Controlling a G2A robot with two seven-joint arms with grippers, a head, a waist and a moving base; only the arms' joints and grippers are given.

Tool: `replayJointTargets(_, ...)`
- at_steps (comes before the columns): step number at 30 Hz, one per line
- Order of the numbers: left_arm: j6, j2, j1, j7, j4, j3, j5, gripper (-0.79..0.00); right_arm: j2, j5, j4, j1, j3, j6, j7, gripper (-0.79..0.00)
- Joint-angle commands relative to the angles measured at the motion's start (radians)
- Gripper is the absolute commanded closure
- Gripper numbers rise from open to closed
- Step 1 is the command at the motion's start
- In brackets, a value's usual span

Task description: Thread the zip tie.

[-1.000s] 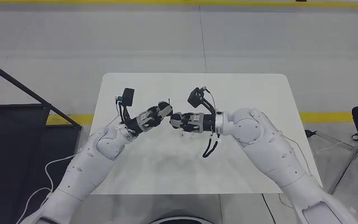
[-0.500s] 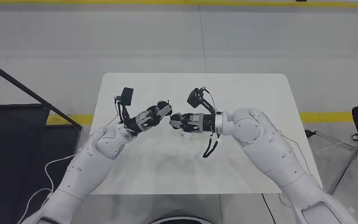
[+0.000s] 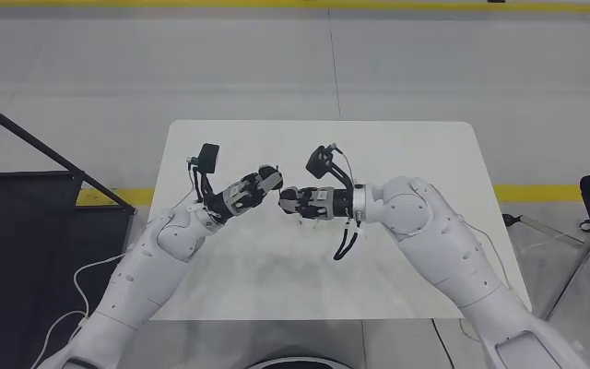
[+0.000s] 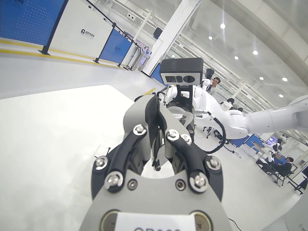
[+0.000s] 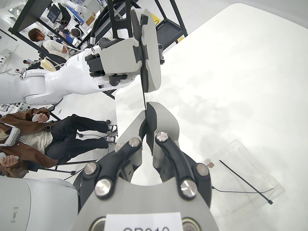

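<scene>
A thin black zip tie (image 5: 144, 98) runs taut across the short gap between my two grippers, held above the middle of the white table (image 3: 415, 157). My left gripper (image 3: 270, 175) (image 4: 156, 104) is shut on one part of it, with a bit of black plastic (image 4: 156, 165) showing behind the pads. Facing it tip to tip, my right gripper (image 3: 287, 196) (image 5: 146, 111) is shut on the strap's other end. The right wrist view also takes in the left gripper (image 5: 142, 54), its pads pressed together on the strap.
A clear shallow tray (image 5: 259, 169) lies on the table beneath the right arm, holding a spare black zip tie (image 5: 243, 183). The same tray (image 4: 102, 151) appears below the right gripper. Bare tabletop lies on all sides of the arms.
Both grippers have stayed in place in the top view. Their hold on the zip tie is the same.
</scene>
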Motion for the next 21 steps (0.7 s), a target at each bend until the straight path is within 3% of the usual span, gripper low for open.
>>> replayJointTargets(1,-0.001,-0.001,0.001,-0.002,0.000,-0.002,0.001,-0.006,-0.001,0.000,0.000,0.000,0.001,0.000,0.003,0.000)
replayJointTargets(17,-0.006,-0.011,0.007,-0.013,0.002,-0.019,0.010,0.000,-0.006,0.003,0.008,-0.001,0.009,-0.002,0.017,0.000)
replayJointTargets(19,-0.007,-0.011,0.008,-0.010,0.001,-0.027,0.017,0.000,-0.005,0.006,0.011,0.000,0.014,0.001,0.026,-0.302)
replayJointTargets(21,-0.008,-0.010,0.012,-0.007,0.000,-0.042,0.024,0.000,-0.002,0.016,0.012,-0.001,0.022,0.008,0.053,-0.440)
